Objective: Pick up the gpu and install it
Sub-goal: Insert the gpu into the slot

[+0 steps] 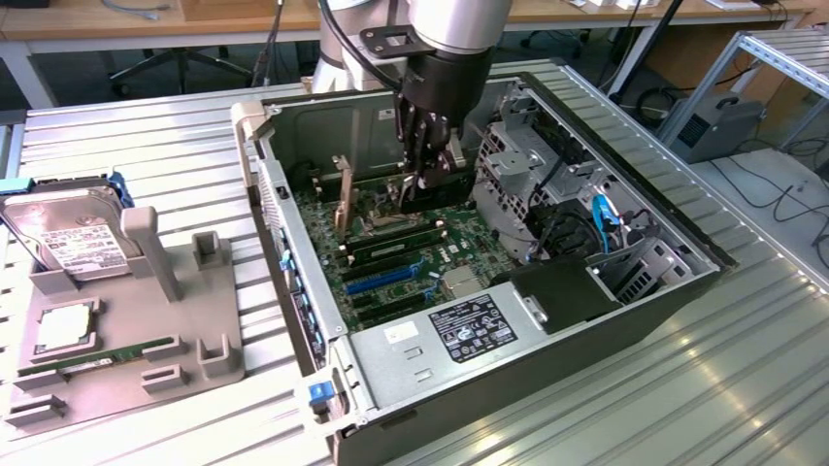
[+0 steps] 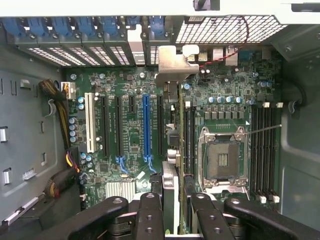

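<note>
The gpu [image 1: 438,191], a thin dark card, stands on edge inside the open computer case [image 1: 674,277], low over the green motherboard [image 1: 388,277]. My gripper [image 1: 428,180] reaches down from above and is shut on the card's upper edge. In the wrist view the gpu [image 2: 172,62] appears edge-on. Its silvery bracket points at the rear slot openings, and its body runs back between my black fingers [image 2: 150,212]. My gripper [image 2: 175,212] holds it between the blue slot [image 2: 145,127] and the CPU socket [image 2: 222,160]. I cannot tell whether its lower edge touches a slot.
A grey fixture [image 1: 194,330] at the exterior view's left holds a hard drive [image 1: 72,243], a CPU [image 1: 65,330] and a green memory stick [image 1: 104,354]. Inside the case, a drive cage [image 1: 518,175] and cables crowd one side and the power supply [image 1: 453,335] sits at the front.
</note>
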Motion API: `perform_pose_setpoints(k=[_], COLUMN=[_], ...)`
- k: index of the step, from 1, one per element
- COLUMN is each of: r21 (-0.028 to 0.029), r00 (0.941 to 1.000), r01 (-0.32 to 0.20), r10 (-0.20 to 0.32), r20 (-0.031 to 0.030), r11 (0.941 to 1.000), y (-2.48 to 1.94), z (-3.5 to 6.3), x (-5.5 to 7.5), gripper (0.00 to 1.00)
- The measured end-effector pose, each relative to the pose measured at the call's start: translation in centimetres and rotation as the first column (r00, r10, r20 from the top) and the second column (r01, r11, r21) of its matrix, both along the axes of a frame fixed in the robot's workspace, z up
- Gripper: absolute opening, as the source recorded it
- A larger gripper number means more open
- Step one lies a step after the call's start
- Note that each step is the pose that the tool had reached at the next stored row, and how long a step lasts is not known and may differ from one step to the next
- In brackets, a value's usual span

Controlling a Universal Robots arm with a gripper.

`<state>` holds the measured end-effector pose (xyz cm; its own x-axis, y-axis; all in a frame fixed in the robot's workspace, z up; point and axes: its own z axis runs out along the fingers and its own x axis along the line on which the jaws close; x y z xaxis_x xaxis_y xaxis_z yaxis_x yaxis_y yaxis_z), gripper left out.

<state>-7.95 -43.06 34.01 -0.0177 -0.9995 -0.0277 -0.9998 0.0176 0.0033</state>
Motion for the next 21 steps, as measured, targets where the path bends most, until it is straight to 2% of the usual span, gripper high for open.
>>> perform_pose_setpoints(k=[9,21], r21=[0.0001,0.0001], r00=[1.0,1.0], r01=[0.0,0.0], r10=[0.0,0.0], r20=[0.0,0.0], r11=[1.0,1.0], y=[-0.12,-0.32], z=[-0.18,-2.02], x=[0.0,-0.4], gripper=[0.27,0.27])
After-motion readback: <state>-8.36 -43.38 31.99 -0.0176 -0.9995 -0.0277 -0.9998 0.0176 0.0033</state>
